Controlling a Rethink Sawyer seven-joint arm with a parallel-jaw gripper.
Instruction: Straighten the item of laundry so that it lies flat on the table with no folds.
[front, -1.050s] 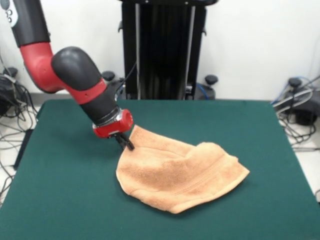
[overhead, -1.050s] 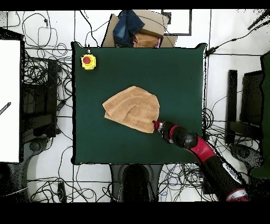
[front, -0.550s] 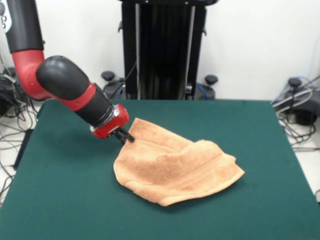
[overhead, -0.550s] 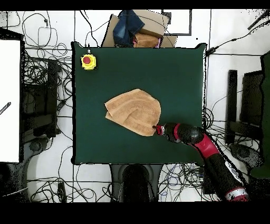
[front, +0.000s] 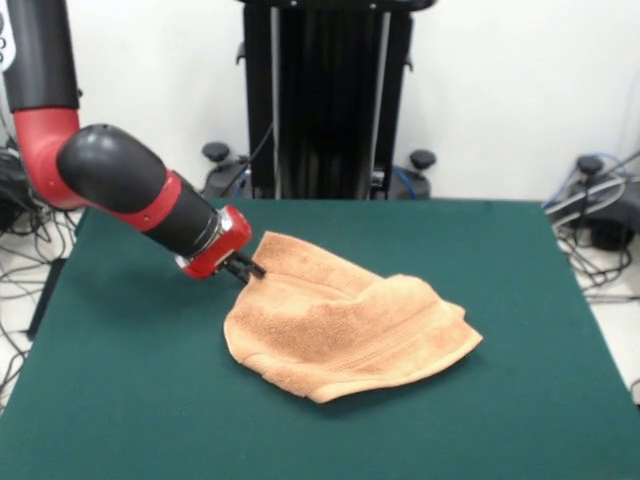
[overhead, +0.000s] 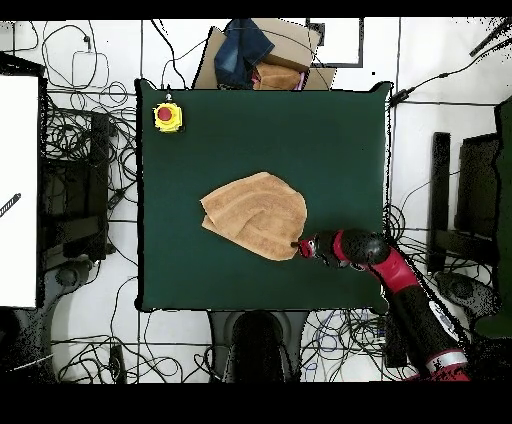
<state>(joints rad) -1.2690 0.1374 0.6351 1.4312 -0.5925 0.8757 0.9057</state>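
The item of laundry (front: 345, 330) (overhead: 256, 215) is an orange-tan terry towel lying rumpled and folded over itself near the middle of the dark green table (front: 520, 290) (overhead: 340, 140). A ridge of cloth runs from its far left corner toward the right. My gripper (front: 250, 270) (overhead: 297, 246) sits low at that corner, shut on the towel's edge, with the red and black arm slanting away to the left in the front view.
A yellow box with a red button (overhead: 167, 116) stands at one table corner in the overhead view. A cardboard box with blue cloth (overhead: 255, 55) lies beyond the table edge. Cables cover the floor around the table.
The gripper has pulled the towel corner toward the arm's side; the whole towel has slid along with it and kept about the same shape.
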